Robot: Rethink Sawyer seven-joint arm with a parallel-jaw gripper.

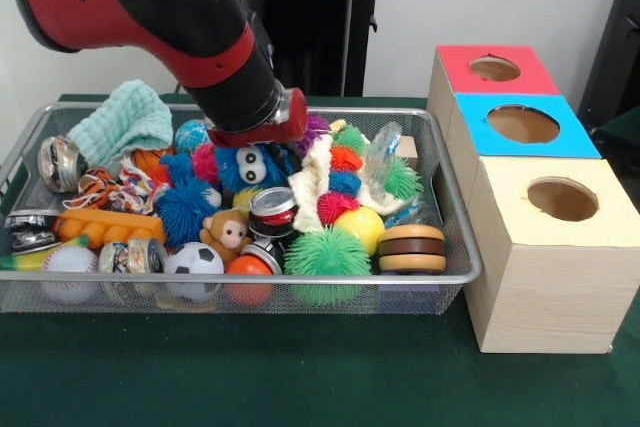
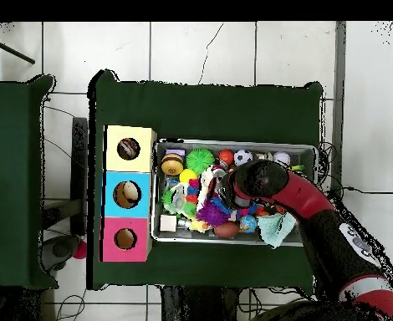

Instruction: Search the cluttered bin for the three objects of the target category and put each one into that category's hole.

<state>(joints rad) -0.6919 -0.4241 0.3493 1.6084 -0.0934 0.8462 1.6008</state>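
Observation:
The wire mesh bin (image 1: 240, 281) stands on the green table, full of toys; it also shows in the overhead view (image 2: 233, 142). My arm reaches down into its middle. The gripper (image 1: 262, 127) is sunk among the toys behind a blue googly-eyed toy (image 1: 250, 167), its tips hidden. A white knotted rope toy (image 1: 312, 182) lies just right of it. A rope toy with orange, black and white strands (image 1: 100, 187) lies at the bin's left. The yellow-surround hole (image 1: 562, 198) tops the nearest wooden box, right of the bin; it also shows in the overhead view (image 2: 128, 149).
Blue-surround hole (image 1: 522, 124) and red-surround hole (image 1: 494, 68) sit behind the yellow one. In the bin are a teal knitted cloth (image 1: 122, 122), a green spiky ball (image 1: 325, 252), a soccer ball (image 1: 192, 259), a plush monkey (image 1: 228, 232) and stacked wooden discs (image 1: 411, 247).

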